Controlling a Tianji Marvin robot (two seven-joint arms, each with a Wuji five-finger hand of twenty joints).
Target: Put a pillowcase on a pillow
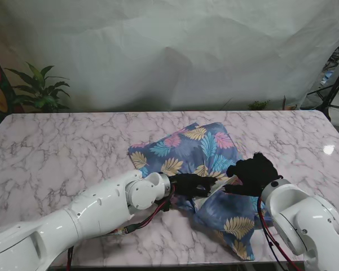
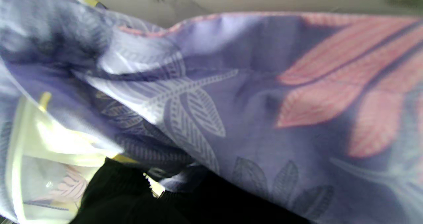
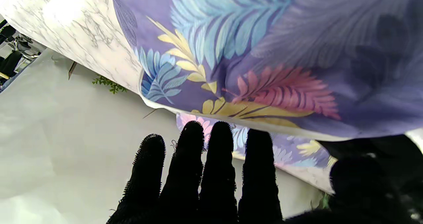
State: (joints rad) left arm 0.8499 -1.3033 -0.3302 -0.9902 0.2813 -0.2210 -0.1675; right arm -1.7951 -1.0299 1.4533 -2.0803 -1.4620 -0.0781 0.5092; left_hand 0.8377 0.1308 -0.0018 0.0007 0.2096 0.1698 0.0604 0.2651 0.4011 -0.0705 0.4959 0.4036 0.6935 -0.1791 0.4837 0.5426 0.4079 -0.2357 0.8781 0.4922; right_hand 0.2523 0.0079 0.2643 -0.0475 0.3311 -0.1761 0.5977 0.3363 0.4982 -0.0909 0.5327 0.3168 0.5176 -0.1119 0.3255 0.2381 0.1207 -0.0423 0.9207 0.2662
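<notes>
The pillow [image 1: 186, 148], already partly covered by the leaf-print pillowcase [image 1: 228, 217], lies on the marble surface [image 1: 62, 152] right of centre, with the loose open end of the case trailing toward the near edge. The left hand [image 1: 192, 184] reaches in from the left at the point where the slack cloth meets the filled part; its wrist view is filled with cloth draped over the glove, so a grip on the pillowcase is likely, but whether the fingers are closed on it cannot be confirmed. The right hand [image 1: 252, 174] is moving at the right side of the same seam line; its wrist view shows the four fingers [image 3: 193, 171] straight and close together, extended past the cloth edge and holding nothing. The step in hand appears to be drawing the case farther over the pillow. To do it well, secure the hem on both sides before pulling, keep both hands level, pull the opening evenly toward the near edge, and avoid bunching cloth under one corner.
</notes>
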